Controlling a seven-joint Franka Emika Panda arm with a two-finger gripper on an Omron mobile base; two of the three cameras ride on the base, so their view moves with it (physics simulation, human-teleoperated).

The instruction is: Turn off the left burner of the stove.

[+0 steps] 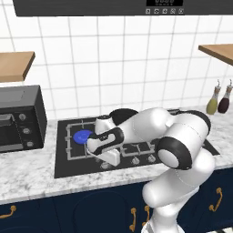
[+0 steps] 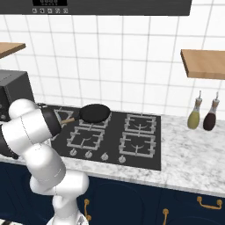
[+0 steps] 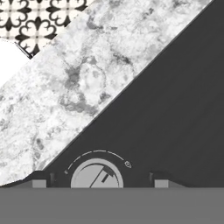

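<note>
The stove (image 1: 63, 166) is a black glass cooktop set in the marble counter. On its left burner (image 1: 82, 136) a flat blue flame disc shows inside the grey grate. My gripper (image 1: 108, 163) points down at the front knob row, just right of that burner. In the hand view a silver knob (image 3: 96, 176) with a dark pointer line sits between the two fingertips (image 3: 162, 182). A gap remains on each side of the knob, so the gripper (image 3: 100, 183) is open around it without touching. More knobs (image 2: 104, 156) line the stove's front edge (image 2: 132, 165).
A black frying pan (image 2: 94, 113) with a wooden handle rests on a back grate. A black microwave (image 1: 20, 119) stands left of the stove. Two bottles (image 1: 212, 103) stand at the right by the wall. Wooden shelves (image 2: 204, 61) hang above the counter (image 3: 65, 78).
</note>
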